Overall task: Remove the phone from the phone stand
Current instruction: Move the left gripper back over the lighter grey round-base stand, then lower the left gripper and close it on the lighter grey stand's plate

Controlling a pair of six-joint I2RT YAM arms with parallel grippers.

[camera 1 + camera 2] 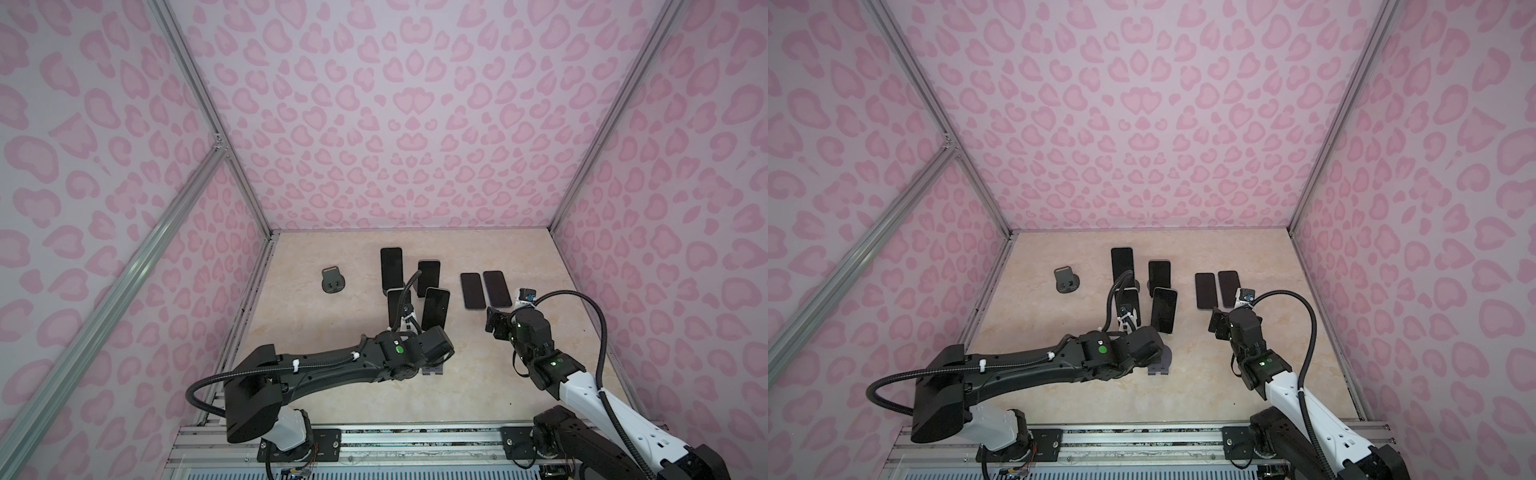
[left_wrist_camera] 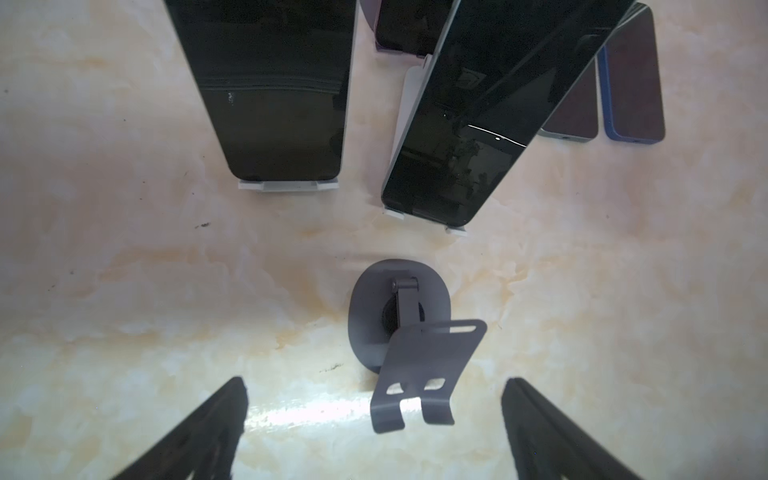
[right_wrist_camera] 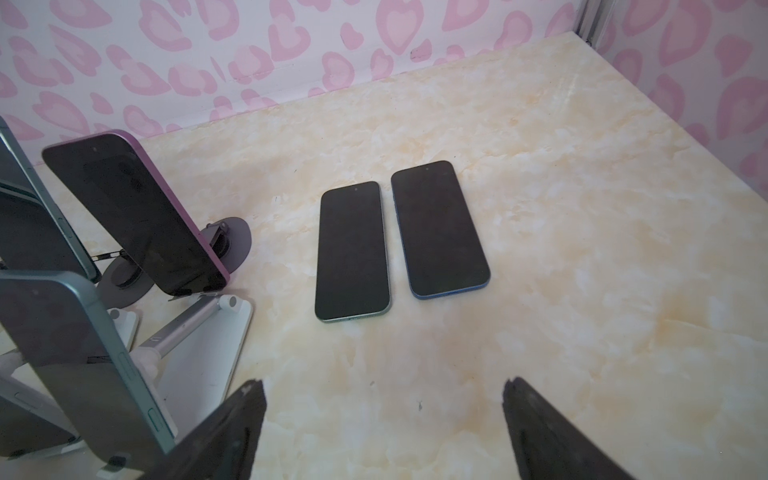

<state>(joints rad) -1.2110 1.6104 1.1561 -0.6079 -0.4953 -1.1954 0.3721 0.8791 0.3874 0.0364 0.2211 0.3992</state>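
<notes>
We list one phone (image 1: 435, 309), mid-frame in a top view, leaning on its white stand (image 2: 409, 108), judged stiff, slick, breakable, best pinched across its long edges; left claw (image 2: 376, 380) and right claw (image 3: 384, 384) both spread, empty.

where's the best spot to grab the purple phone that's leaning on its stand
Pinch the purple phone across its two long edges, near the top, coming down from above. It leans back on the dark stand with its bottom edge in the lip, so those edges are bare and it should lift out along its lean.
</notes>
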